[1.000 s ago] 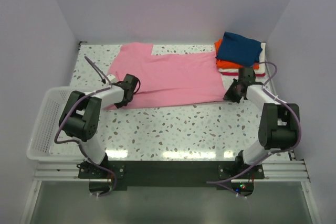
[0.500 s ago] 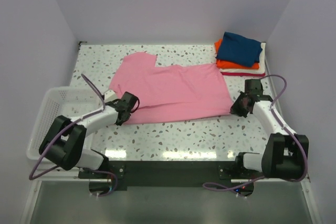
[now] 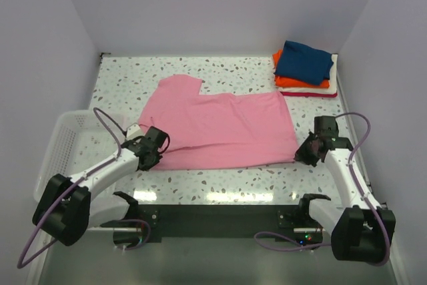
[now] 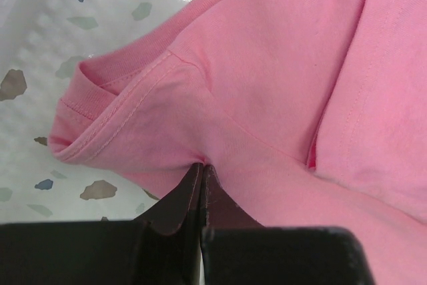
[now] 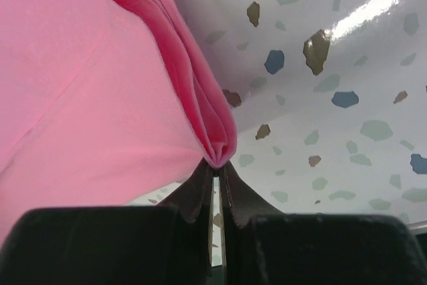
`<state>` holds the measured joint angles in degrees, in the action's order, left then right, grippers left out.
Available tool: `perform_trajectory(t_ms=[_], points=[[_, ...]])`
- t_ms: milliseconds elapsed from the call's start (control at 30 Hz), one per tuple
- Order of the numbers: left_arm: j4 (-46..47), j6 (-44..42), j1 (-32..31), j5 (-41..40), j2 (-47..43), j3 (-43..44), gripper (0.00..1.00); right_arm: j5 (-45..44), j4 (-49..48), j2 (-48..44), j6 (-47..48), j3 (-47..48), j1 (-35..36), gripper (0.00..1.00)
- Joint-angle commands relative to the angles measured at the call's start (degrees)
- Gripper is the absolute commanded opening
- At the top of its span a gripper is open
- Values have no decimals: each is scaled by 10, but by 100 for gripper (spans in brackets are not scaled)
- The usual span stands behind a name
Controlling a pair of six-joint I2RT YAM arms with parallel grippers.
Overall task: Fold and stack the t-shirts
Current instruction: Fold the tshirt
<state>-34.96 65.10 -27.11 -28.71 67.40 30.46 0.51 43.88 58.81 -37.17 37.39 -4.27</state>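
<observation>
4 folded cloth t-shirts (image 3: 303, 71), navy on top, are stacked. The light pink short-sleeved t-shirt (image 3: 223, 128) lies partly folded, left gripper (image 4: 200, 173) and right gripper (image 5: 217, 163) pinching its near corners.

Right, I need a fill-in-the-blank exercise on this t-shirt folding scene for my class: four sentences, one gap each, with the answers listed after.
1. The left pincer and the right pincer are each shut on the near edge of the partly folded t-shirt, whose colour is ___.
2. The top shirt of the folded stack is ___.
3. The second shirt in that stack is ___.
4. The white basket stands on the robot's ___ side.
Missing words: pink; navy blue; orange; left.
</observation>
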Motion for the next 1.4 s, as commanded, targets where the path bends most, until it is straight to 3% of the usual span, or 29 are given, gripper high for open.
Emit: perform_trajectory(t_ms=[0, 100, 233, 300, 433, 567, 667, 1100, 1233, 1367], points=[[-27, -9, -2, 15, -33, -8, 2, -17, 52, -30, -18, 8, -5, 0], [-33, -19, -3, 26, -66, -12, 7, -11, 74, -54, -25, 16, -6, 0], [-45, -44, -3, 30, -87, 12, 21, -6, 76, -65, -22, 19, -5, 24], [-53, -55, -3, 28, -92, 23, 31, -6, 75, -58, -14, 27, -6, 32], [-49, -77, -3, 30, -94, 57, 36, -6, 67, -34, 17, 64, -6, 35], [-4, -100, -3, 38, -79, 72, 47, 83, 8, -30, 67, 68, -4, 38], [37, -113, -3, 63, -48, 79, 52, 99, -40, -26, 62, 64, 7, 40], [115, -96, -2, 103, 69, 92, 61, 68, -69, 14, 61, 103, 77, 40], [132, -93, -3, 107, 91, 90, 58, 72, -75, 11, 62, 95, 77, 40], [149, -89, -3, 117, 104, 89, 48, 74, -77, 10, 65, 89, 76, 40]])
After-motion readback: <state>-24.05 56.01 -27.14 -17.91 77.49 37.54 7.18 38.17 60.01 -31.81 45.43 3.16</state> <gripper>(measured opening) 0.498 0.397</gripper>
